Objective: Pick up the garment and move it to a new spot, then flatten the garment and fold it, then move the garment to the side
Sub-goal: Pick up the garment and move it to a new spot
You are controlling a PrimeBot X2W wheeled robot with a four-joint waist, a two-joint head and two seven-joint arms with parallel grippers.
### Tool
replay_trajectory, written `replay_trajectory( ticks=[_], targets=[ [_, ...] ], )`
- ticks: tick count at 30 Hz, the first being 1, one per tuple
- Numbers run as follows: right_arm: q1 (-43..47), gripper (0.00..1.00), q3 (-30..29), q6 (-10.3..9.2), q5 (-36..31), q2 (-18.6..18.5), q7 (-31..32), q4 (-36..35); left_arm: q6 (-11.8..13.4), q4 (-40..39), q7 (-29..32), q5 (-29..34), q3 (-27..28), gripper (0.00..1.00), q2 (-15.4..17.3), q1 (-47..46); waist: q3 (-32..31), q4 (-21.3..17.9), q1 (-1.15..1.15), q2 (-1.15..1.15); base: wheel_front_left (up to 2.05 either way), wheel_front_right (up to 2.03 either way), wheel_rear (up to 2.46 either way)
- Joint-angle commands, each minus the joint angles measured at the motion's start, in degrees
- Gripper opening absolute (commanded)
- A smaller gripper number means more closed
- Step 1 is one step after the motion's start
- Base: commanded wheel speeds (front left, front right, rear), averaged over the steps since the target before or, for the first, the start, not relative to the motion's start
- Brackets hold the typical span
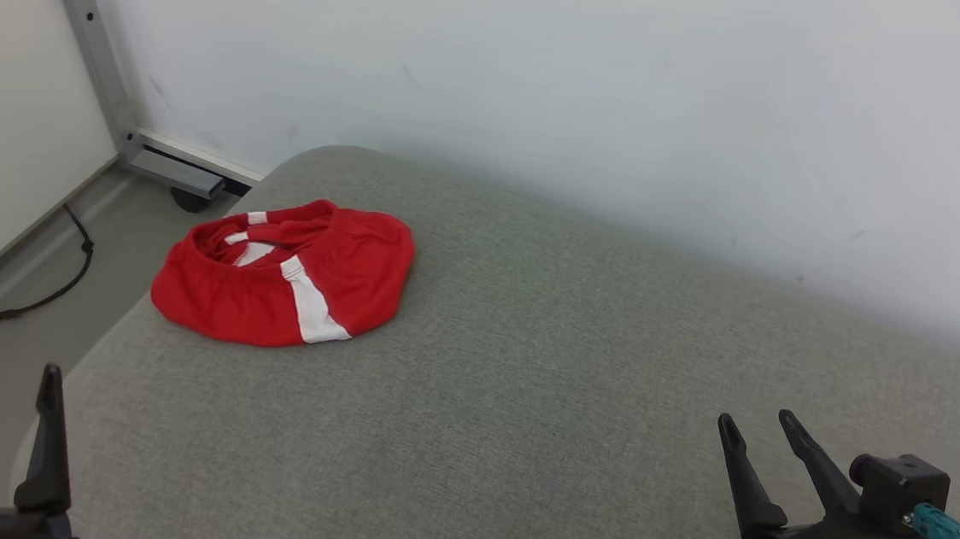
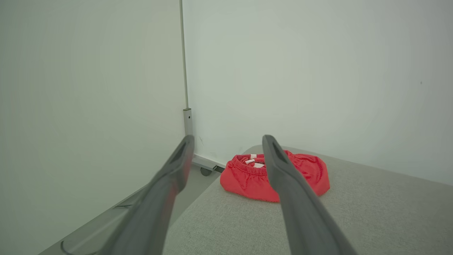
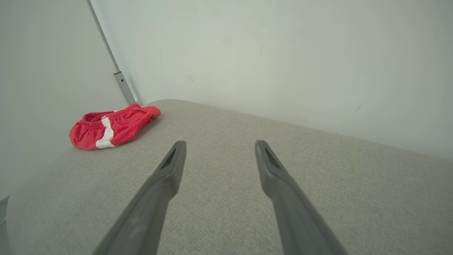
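Note:
The garment (image 1: 291, 276) is a pair of red shorts with a white side stripe, bunched in a heap near the far left corner of the grey padded surface (image 1: 539, 394). In the left wrist view the garment (image 2: 247, 177) lies ahead, partly behind one finger. It sits far off to the upper left in the right wrist view (image 3: 109, 127). My left gripper (image 1: 8, 382) hangs open at the lower left, off the surface's left edge, with nothing in it. At the lower right my right gripper (image 1: 759, 428) stands open and empty above the surface.
A white wall (image 1: 630, 101) runs close behind the surface. To the left the surface drops to the floor, where a grey metal post with a wheeled foot (image 1: 171, 168) and a black cable (image 1: 59, 288) lie.

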Motion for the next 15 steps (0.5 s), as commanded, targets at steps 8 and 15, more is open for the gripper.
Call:
replay_trajectory(
  ticks=[8,15],
  targets=[
    [-2.00,1.00,0.51,-0.13,0.50,-1.59,0.73,-1.15,-2.34,4.65,-0.95,-1.22,-0.74,1.00,0.52,-8.79,2.83,-4.90,0.00,-0.01,0.00,0.00,0.00],
    [-3.57,1.00,0.74,-0.13,0.60,-2.82,1.05,-2.06,-4.48,10.98,-1.19,-2.71,-0.51,1.00,1.49,-17.45,5.61,-8.89,0.00,-0.01,0.00,0.00,0.00]
  ],
)
